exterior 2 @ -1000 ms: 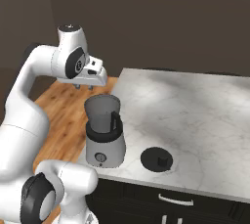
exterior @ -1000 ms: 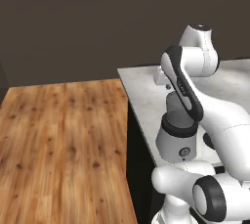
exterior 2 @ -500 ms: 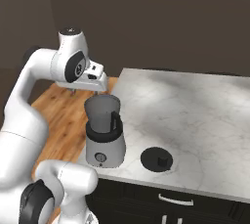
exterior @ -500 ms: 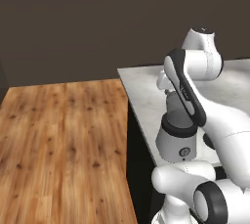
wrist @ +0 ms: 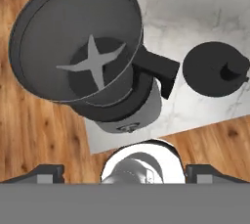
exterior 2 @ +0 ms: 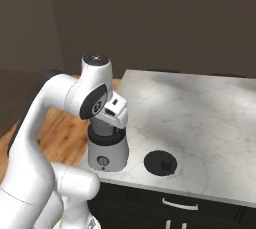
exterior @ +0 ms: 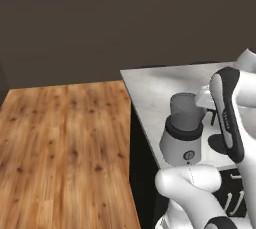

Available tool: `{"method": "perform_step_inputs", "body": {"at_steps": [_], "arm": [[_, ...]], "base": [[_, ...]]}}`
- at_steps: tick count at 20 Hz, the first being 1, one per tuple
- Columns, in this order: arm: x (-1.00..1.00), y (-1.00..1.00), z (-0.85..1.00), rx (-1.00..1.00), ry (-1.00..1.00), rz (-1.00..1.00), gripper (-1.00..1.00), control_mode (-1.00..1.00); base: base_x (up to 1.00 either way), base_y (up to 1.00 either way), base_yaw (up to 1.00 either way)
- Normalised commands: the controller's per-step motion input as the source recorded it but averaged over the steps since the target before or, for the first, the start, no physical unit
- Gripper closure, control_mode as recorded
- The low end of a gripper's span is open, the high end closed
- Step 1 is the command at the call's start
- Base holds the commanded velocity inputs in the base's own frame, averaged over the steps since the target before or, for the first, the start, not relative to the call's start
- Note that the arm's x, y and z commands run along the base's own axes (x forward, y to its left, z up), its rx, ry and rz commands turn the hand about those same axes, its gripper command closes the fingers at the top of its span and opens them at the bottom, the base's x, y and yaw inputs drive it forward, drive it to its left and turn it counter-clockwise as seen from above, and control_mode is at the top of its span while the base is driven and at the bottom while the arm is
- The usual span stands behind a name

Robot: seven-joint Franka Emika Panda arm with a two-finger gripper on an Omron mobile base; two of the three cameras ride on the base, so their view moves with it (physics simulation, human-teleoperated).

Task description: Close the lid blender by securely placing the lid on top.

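Jaws stand wide apart, holding nothing, off to the side of the open mouth of the blender [wrist: 97,56]; the hand view looks straight down into the jar at the blade. The blender [exterior 2: 106,145] stands upright at the front left corner of the marble table [exterior 2: 200,108], its black handle turned toward the lid. The lid [exterior 2: 160,163] lies flat on the table, knob up, near the front edge, just beside the blender [exterior: 184,130] and not touching it.

no readable text, labels, brands or numbers anywhere; the blender [exterior 2: 107,148] dial bears no legible marking.
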Motion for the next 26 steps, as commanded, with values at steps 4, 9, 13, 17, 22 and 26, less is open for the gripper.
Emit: {"method": "perform_step_inputs", "body": {"at_steps": [4, 9, 13, 17, 22, 26], "arm": [[-0.85, -1.0, 0.0, 0.18, 0.0, -0.25, -1.0, -1.0], [-0.7, -0.99, -0.1, 0.2, 0.0, -0.23, -1.0, -1.0], [-0.26, -0.76, -0.36, 0.15, 0.0, -0.18, -1.0, -1.0], [-0.04, -0.21, -0.43, 0.05, 0.0, -0.14, -1.0, -1.0], [0.18, 0.0, -0.29, 0.0, 0.04, -0.05, -1.0, -1.0], [0.47, 0.01, -0.13, -0.02, 0.09, 0.0, -1.0, -1.0]], "base": [[0.0, 0.0, 0.0], [0.0, 0.0, 0.0], [0.0, 0.0, 0.0], [0.0, 0.0, 0.0], [0.0, 0.0, 0.0], [0.0, 0.0, 0.0]]}}
